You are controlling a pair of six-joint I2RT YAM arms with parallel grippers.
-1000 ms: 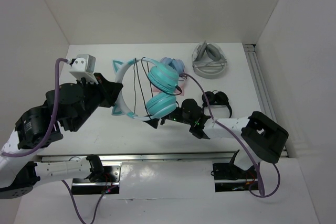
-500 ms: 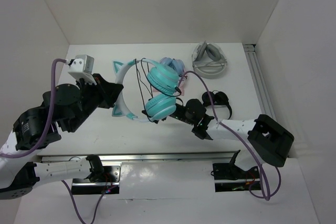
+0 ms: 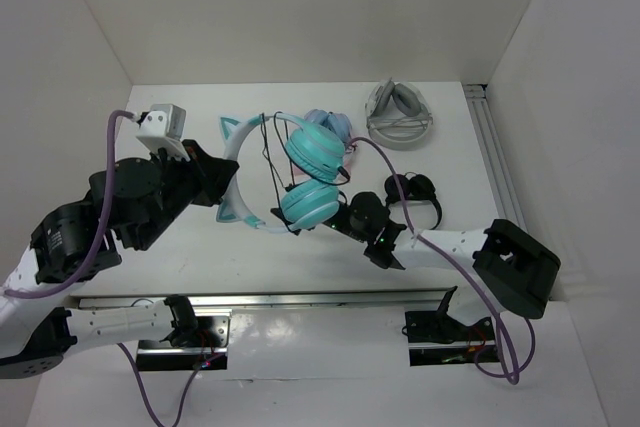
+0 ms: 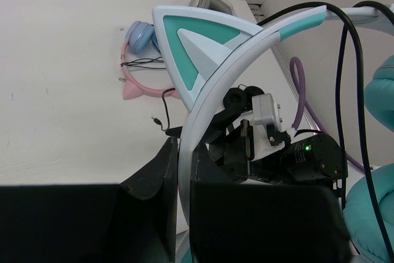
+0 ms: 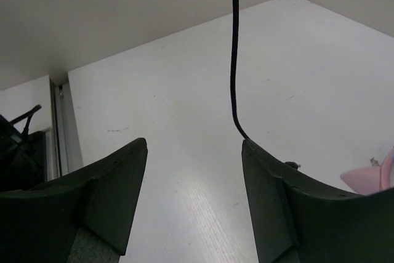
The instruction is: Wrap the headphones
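Note:
The teal headphones (image 3: pixel 310 150) hang in the air over the table's middle, with a pale headband (image 3: pixel 232 162) that bears two cat ears. My left gripper (image 3: pixel 222 190) is shut on the headband, which the left wrist view shows pinched between the jaws (image 4: pixel 183 152). The thin black cable (image 3: pixel 270 167) crosses the headband in loops. My right gripper (image 3: pixel 338 219) reaches in from the right under the lower ear cup (image 3: pixel 308 202). In the right wrist view it (image 5: pixel 194 146) is open, and the cable (image 5: pixel 233 47) hangs down onto the tip of its right finger.
Pink cat-ear headphones with light blue cups (image 3: pixel 335 127) lie behind the teal ones. Grey-white headphones (image 3: pixel 400 117) lie at the back right, small black headphones (image 3: pixel 415 190) by the right arm. A metal rail (image 3: pixel 495 157) runs along the right wall.
The headphones have tilted and shifted slightly right in my left gripper. The cable loops now lie more slanted across the headband. My right gripper has stayed close by the lower cup.

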